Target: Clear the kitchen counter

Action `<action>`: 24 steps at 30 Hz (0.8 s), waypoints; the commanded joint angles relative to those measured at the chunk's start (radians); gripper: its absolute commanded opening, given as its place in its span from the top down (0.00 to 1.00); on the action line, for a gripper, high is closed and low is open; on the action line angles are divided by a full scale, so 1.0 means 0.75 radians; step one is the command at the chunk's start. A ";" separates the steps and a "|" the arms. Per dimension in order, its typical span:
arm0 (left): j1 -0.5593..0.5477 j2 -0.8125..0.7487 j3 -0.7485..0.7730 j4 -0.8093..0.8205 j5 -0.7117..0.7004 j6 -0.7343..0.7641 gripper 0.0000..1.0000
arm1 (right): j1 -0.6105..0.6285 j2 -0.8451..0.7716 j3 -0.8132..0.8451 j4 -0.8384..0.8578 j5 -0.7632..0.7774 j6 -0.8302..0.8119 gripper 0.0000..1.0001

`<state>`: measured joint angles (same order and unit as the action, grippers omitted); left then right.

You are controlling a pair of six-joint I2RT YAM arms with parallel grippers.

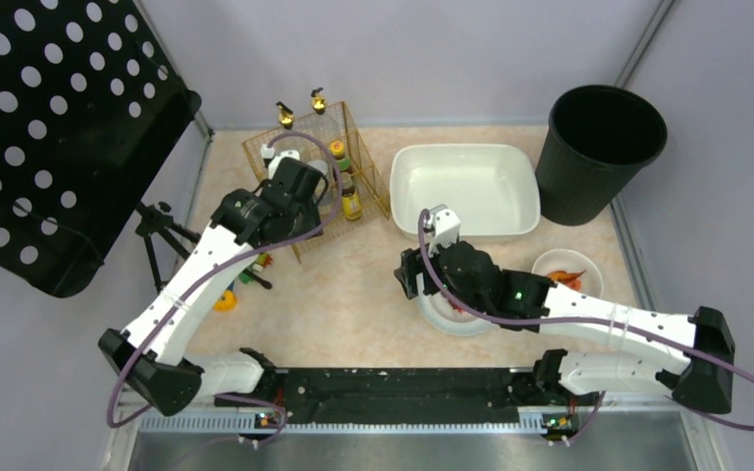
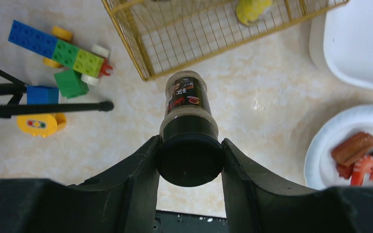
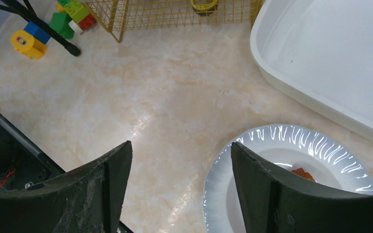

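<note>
Left end effector (image 2: 189,141) clamps the spice jar (image 2: 187,104) by its black cap, beside the wire basket (image 2: 175,43) near the desk's (image 3: 165,87) far-left corner. The jar looks rigid, smooth and probably light. Right end effector (image 3: 179,144) stands apart above the plate (image 3: 272,141).

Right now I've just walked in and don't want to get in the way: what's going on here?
Two robot arms are working on a counter. The left arm has its jaws shut on a black-capped jar, right by a wire rack. The right arm hovers with open jaws over a white plate of food, holding nothing. A white tub, a black bin and toy blocks also sit on the counter.
</note>
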<state>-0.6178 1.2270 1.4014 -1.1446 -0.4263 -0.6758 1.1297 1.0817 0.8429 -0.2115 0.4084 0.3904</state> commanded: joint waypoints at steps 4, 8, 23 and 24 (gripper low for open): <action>0.212 0.163 0.156 0.197 0.130 0.232 1.00 | 0.017 -0.131 -0.079 -0.029 0.005 0.051 0.27; 0.263 0.272 0.196 0.237 0.174 0.254 1.00 | 0.016 -0.187 -0.126 -0.031 -0.001 0.073 0.27; 0.355 0.521 0.207 0.330 0.281 0.280 1.00 | 0.015 -0.225 -0.134 -0.058 0.018 0.069 0.27; 0.358 0.544 0.206 0.331 0.292 0.283 1.00 | 0.015 -0.223 -0.132 -0.059 0.019 0.070 0.27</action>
<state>-0.3603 1.6012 1.5135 -0.9440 -0.2386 -0.4824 1.1301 0.9291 0.7441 -0.2607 0.4068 0.4316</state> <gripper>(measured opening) 0.495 0.734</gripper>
